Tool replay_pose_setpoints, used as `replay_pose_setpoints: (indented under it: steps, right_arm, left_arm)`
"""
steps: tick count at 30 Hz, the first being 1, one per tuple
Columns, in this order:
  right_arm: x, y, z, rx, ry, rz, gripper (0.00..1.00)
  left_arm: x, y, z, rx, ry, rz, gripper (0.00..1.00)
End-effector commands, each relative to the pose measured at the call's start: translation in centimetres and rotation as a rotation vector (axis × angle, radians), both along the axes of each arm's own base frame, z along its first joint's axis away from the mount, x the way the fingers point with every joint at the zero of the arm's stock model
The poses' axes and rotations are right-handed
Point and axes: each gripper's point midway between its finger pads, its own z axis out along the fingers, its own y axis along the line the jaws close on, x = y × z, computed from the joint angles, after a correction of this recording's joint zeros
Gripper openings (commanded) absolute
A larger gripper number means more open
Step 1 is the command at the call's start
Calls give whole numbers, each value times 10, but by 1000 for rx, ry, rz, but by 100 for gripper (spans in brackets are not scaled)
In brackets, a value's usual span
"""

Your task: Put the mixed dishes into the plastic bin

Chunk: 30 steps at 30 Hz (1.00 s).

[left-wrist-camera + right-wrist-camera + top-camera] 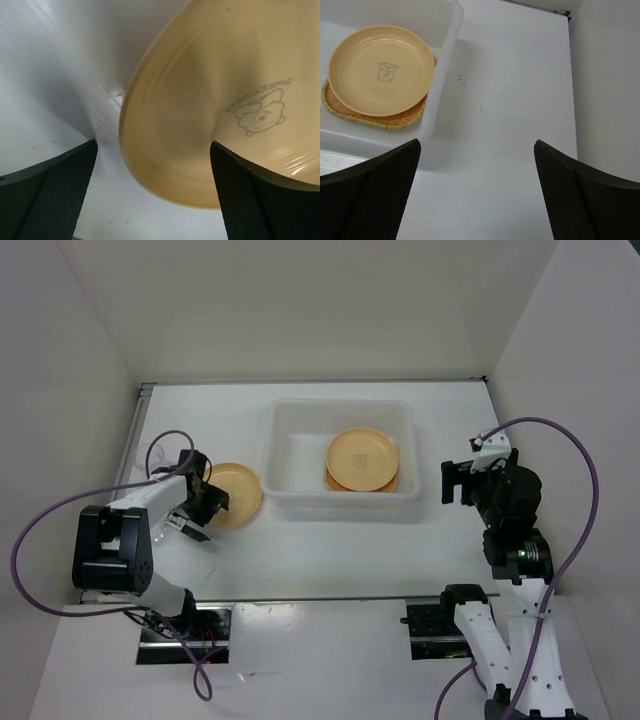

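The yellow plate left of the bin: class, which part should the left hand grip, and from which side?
The plate lies flat, shallow and wide, so probably only its raised rim offers a pinch. Take the rim nearest the left hand, coming from the left; its open fingers stand either side of that edge.

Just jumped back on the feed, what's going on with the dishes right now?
The left gripper is open at the rim of a plate lying on the table left of the bin; it has no grip on it yet. Inside the bin, another plate rests on the woven tray. The right gripper is open and empty, above the table right of the bin.
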Motion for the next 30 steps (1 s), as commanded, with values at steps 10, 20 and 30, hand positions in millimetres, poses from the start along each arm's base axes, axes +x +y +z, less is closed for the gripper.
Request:
replay_pose_setpoints:
  steps: [10, 20, 30]
  right_arm:
    - [8, 0, 9, -18, -70, 16, 98]
    - [7, 0, 12, -18, -80, 16, 98]
    - [7, 2, 7, -24, -71, 27, 98]
  left_arm:
    - [10, 0, -18, -10, 8, 37, 44]
    - [21, 15, 36, 67, -63, 94, 0]
    - [46, 65, 161, 269, -332, 286, 0]
